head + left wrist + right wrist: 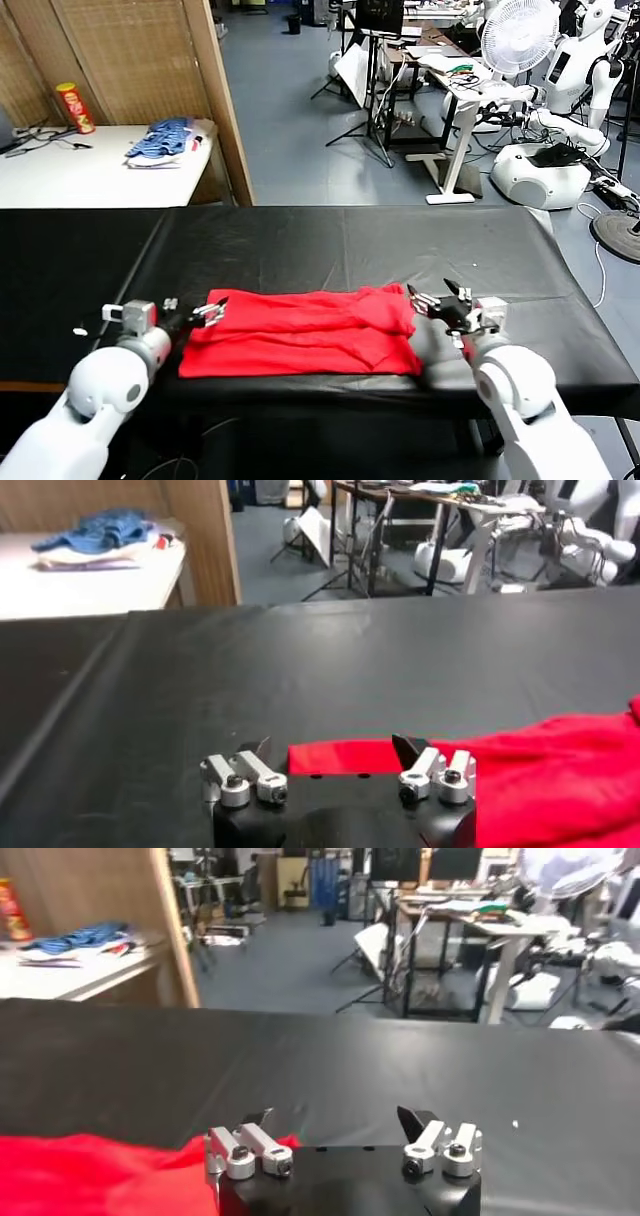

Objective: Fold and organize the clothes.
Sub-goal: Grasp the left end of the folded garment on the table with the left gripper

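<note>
Two white robot arms reach up from the near edge, one on each side of the red T-shirt (305, 332). That shirt is the landmark: it lies folded into a long flat band on the black table (350, 245), close to the table's near edge.

At the shirt's left end sits the left gripper (211, 313). Its fingers are spread wide and hold nothing. The fingertips sit right at the shirt's left edge, and in the left wrist view the red cloth lies just past the open fingers (262, 752).

At the shirt's right end sits the right gripper (437, 303). It is spread wide too, with nothing in it. It hangs just beside the shirt's upper right corner.

Far behind the shirt and to its left, a white table (90, 175) holds a blue pile of clothes (160, 140) and a red can (75, 108). Far behind the shirt to the right stands a white fan (520, 35).
</note>
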Controlling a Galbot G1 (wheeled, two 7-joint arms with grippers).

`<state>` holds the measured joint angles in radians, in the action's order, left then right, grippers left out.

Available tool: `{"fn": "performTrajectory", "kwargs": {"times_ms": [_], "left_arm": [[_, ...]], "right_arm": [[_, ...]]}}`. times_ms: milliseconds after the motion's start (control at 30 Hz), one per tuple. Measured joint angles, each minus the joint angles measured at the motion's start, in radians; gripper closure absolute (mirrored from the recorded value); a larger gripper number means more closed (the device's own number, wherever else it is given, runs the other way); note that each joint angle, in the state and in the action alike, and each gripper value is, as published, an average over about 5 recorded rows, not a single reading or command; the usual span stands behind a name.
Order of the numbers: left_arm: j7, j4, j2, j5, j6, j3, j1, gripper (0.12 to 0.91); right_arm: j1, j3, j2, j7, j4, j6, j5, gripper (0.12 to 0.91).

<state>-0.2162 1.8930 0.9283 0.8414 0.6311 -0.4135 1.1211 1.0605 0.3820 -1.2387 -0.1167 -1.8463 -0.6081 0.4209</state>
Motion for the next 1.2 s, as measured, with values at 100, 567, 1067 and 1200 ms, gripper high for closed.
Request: {"fn": "performTrajectory", "kwargs": {"times_ms": [100,567,1067,1200], "left_arm": [[-0.003,-0.051,0.021,0.026,0.002,0.006,-0.025,0.245],[0.003,-0.127,0.07,-0.074,-0.065,0.004,-0.026,0.867],[0.063,-0.094,0.073,-0.276,-0.169,0.007,0.001,0.665],[0.063,-0.082,0.057,-0.266,-0.168,-0.006,0.006,0.447]], "right_arm": [[-0.027,-0.019,-0.034,0.003,0.058,0.005,-0.018,0.235],[-0.028,-0.053,-0.124,-0.041,0.171,0.096,-0.119,0.825],[0.053,-0.04,-0.129,-0.031,0.098,0.125,-0.119,0.478],[0.091,-0.014,-0.106,-0.032,0.031,0.113,-0.089,0.291]]}}
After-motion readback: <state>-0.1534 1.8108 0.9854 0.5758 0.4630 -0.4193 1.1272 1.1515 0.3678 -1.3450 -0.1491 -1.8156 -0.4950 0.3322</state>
